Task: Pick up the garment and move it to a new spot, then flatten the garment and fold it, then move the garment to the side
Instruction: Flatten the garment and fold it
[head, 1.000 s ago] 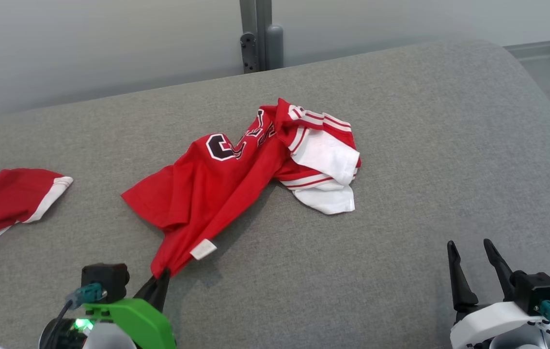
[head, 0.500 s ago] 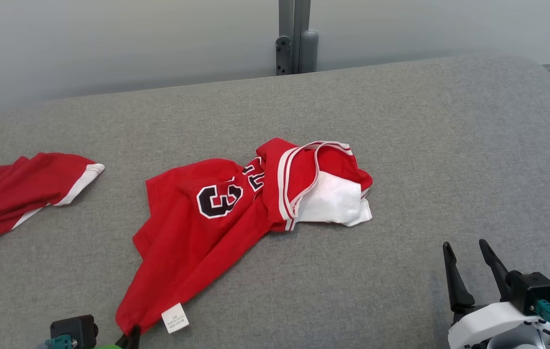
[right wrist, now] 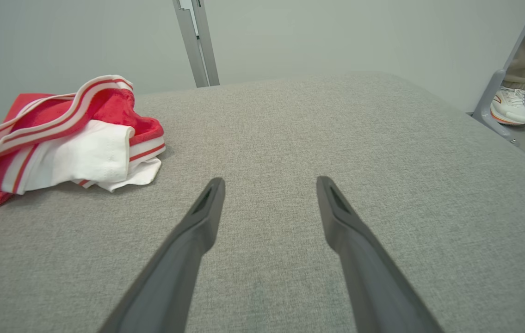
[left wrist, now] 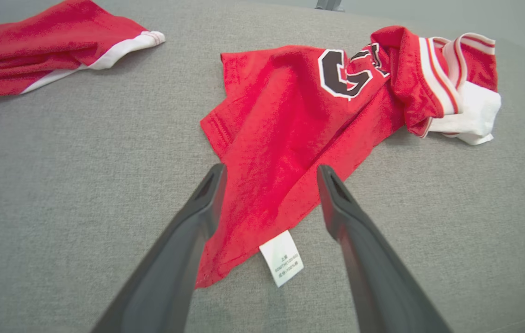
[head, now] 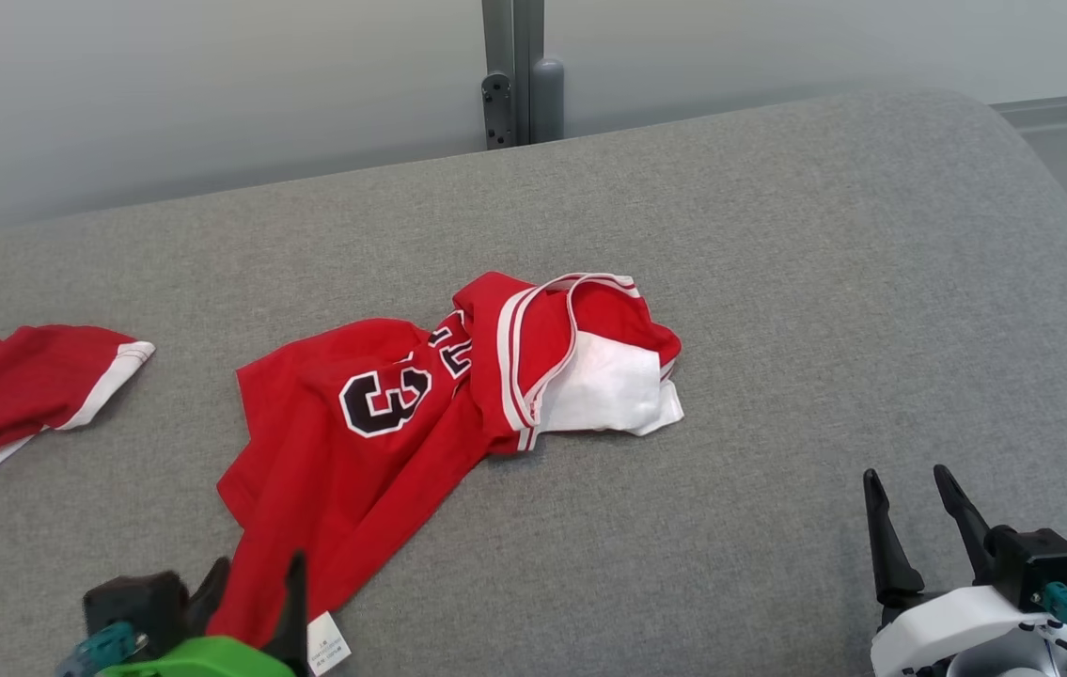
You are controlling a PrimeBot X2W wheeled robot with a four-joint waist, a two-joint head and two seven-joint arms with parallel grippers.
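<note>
While the left gripper (left wrist: 271, 172) stands with its jaws spread wide and nothing pinched, the near corner of the red jersey (head: 373, 442) lies loose on the cushion between its fingers, with a white label (left wrist: 281, 258) at the hem. At the lower right, the right gripper (head: 907, 481) is equally wide open over bare grey cushion (head: 777, 282), holding nothing. Farther out the jersey bunches mid-cushion, number showing, its white-trimmed end rumpled. A second red garment (head: 16, 395) lies well apart to the left, and a metal post (head: 514, 75) rises behind.
</note>
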